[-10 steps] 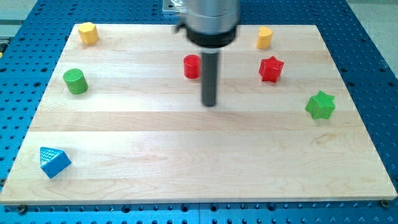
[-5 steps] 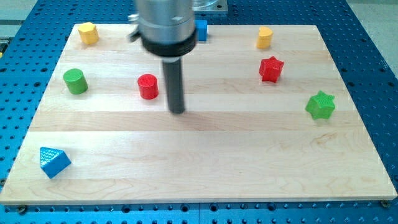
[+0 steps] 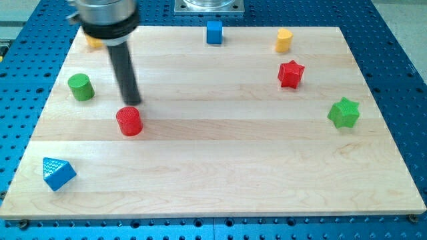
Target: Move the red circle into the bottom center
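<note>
You see the red circle [image 3: 129, 121]: a short, ribbed red cylinder, upright on its flat base, top face up. It lies on the wooden board at the view's left of centre, roughly mid-height, well apart from the bottom edge and from bottom centre.

A pale wooden tabletop [image 3: 267, 173] rests on a blue perforated base [image 3: 400, 40]. At its far edge sit a blue cube [image 3: 213, 31], near the middle, and a yellow block [image 3: 284, 40] further right. A second yellow block [image 3: 93, 42] in the far left corner is mostly hidden behind the rod. A red star [image 3: 291, 73] lies right of centre, with a green star [image 3: 343, 113] near the right edge. On the left are a green cylinder [image 3: 81, 87] and a red circle [image 3: 129, 121]; my tip [image 3: 133, 102] stands just beyond the circle. A blue triangular block [image 3: 57, 173] occupies the near left corner.
</note>
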